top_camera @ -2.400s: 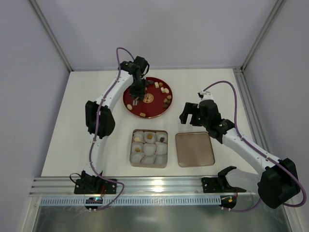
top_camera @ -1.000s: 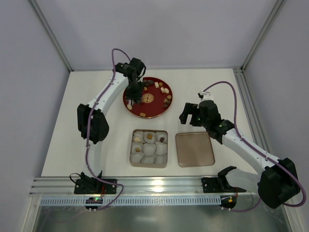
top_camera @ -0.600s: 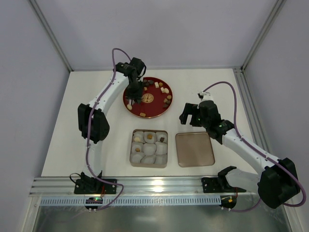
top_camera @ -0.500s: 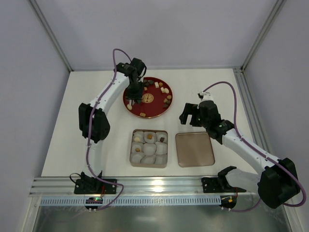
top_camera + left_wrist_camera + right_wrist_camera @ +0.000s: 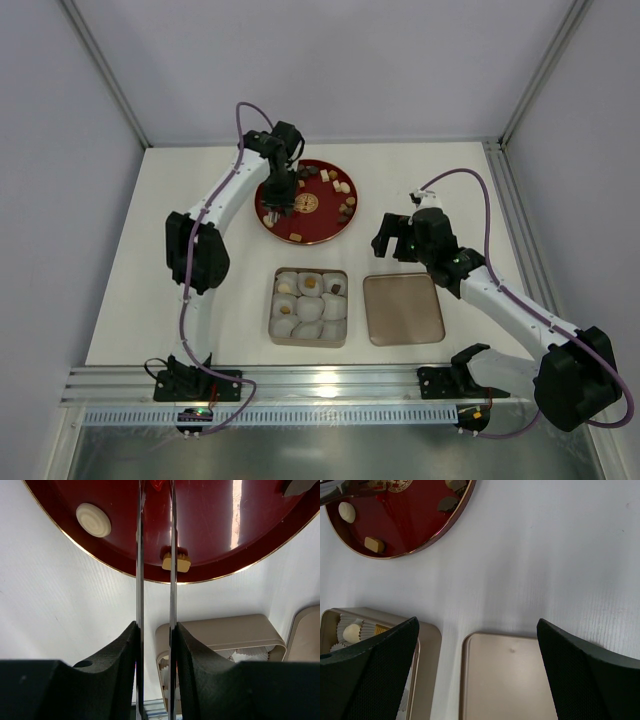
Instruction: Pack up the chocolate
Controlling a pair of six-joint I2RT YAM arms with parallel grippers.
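Picking step: left gripper [image 5: 281, 198] over the plate's [image 5: 322, 228] left side, jaws narrowed around a red chocolate [image 5: 157, 484]. Can't tell if it's gripped. Next, lift gently. Right gripper [image 5: 477, 625], right of the plate, gapes wide.

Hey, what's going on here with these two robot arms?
The left gripper is low over the red plate, its fingers nearly together around a red chocolate; whether it is gripped is unclear. More pieces lie on the plate, and only a few sit in the tin. The right gripper hangs open near the lid, holding nothing.
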